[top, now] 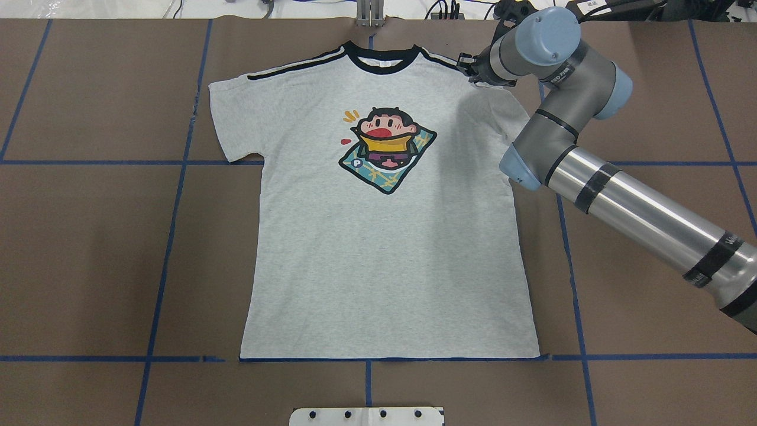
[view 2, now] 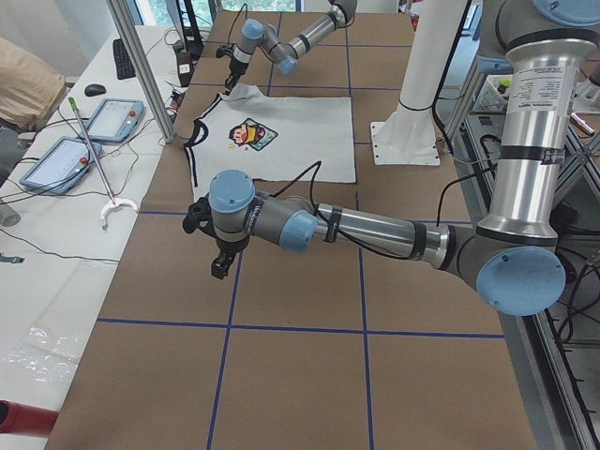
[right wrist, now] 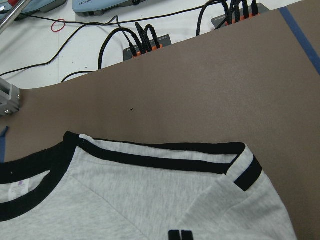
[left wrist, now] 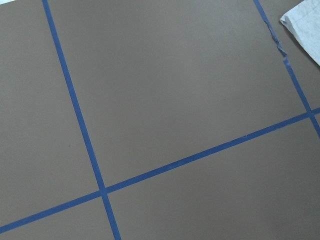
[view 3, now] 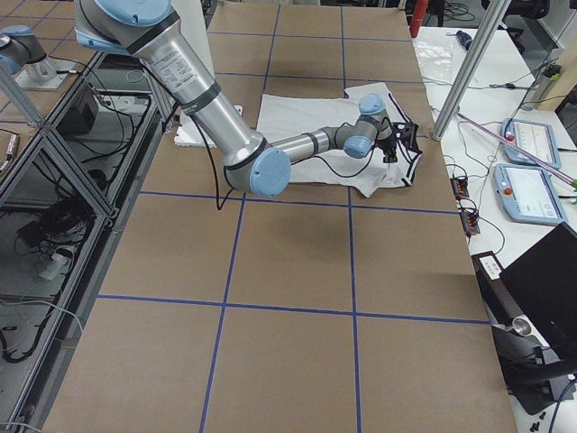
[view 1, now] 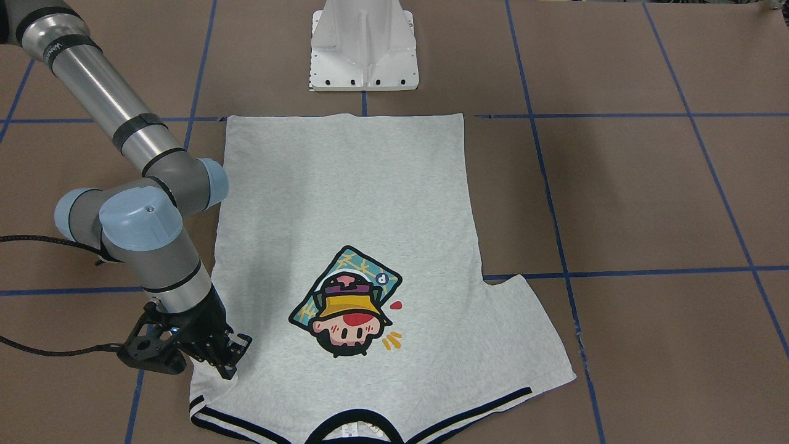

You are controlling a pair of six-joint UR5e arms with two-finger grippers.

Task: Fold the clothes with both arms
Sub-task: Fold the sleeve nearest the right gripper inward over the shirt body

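The light grey T-shirt (top: 384, 236) lies flat, face up, on the brown table, collar at the far edge, with the cartoon face (top: 387, 145) on its chest. My right gripper (view 1: 229, 364) sits low on the shirt's right shoulder. In the right wrist view its two black fingertips (right wrist: 180, 235) stand close together on the cloth, and creases run to them. That sleeve (right wrist: 247, 175) is drawn partly inward. My left gripper (view 2: 218, 272) hangs over bare table well left of the shirt; I cannot tell whether it is open or shut. Its wrist view shows only a sleeve corner (left wrist: 305, 30) of the shirt, and mostly bare table.
The white pedestal (view 1: 363, 49) stands at the robot's side of the table, just past the shirt's hem. Blue tape lines (top: 177, 236) grid the brown surface. Cables and plugs (right wrist: 145, 42) and tablets (view 2: 112, 117) lie beyond the table's far edge.
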